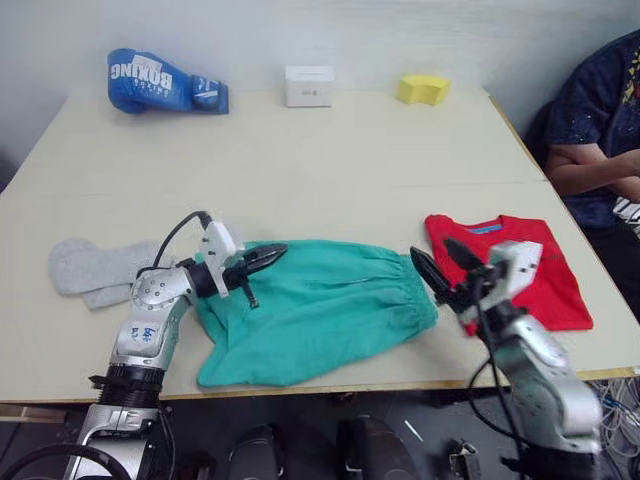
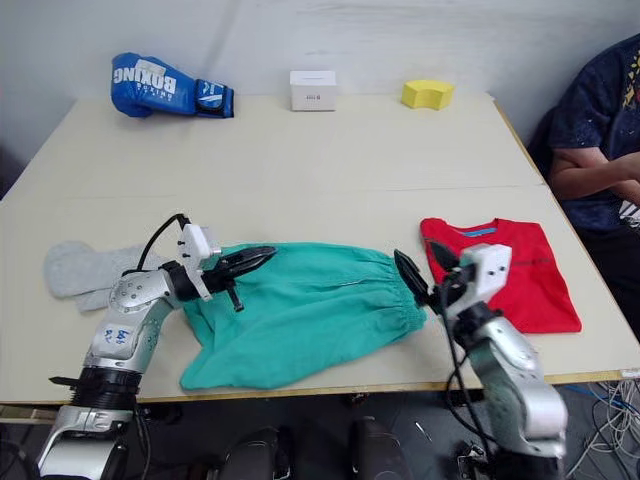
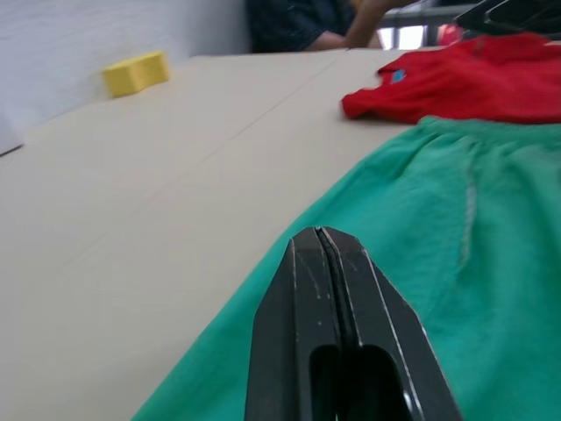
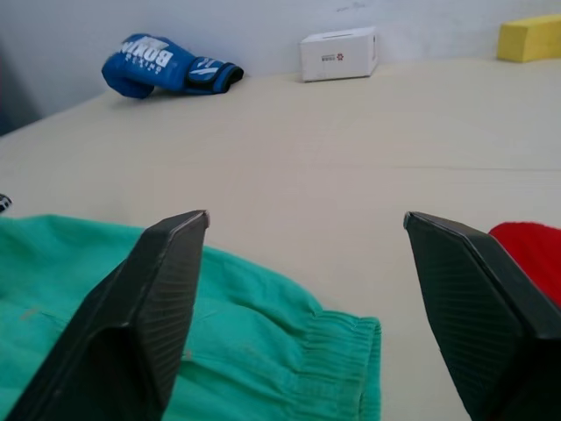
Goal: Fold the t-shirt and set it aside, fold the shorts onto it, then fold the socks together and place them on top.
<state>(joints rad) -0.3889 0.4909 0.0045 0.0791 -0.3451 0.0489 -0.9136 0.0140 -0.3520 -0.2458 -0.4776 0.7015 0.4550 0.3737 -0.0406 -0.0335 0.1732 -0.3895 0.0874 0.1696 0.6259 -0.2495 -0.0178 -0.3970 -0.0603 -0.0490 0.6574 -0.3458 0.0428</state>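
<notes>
Left eye view shows the bright red short-sleeved cloth t-shirt (image 1: 510,268) already folded into a neat rectangle and set aside on the right of the pale table (image 1: 330,160), so that first step looks done. Teal-green soft cloth shorts (image 1: 315,310) lie spread and rumpled near the front edge, just beside the shirt but not yet on it. Light grey ankle socks (image 1: 100,270) lie unfolded at the left. The left end effector (image 1: 262,262), fingers pressed together and pinching nothing that I can make out, hovers at the shorts' left edge; the right end effector (image 1: 442,262), fingers spread wide, hangs by the elastic waistband. Folding the shorts, stacking them and handling the socks all remain.
</notes>
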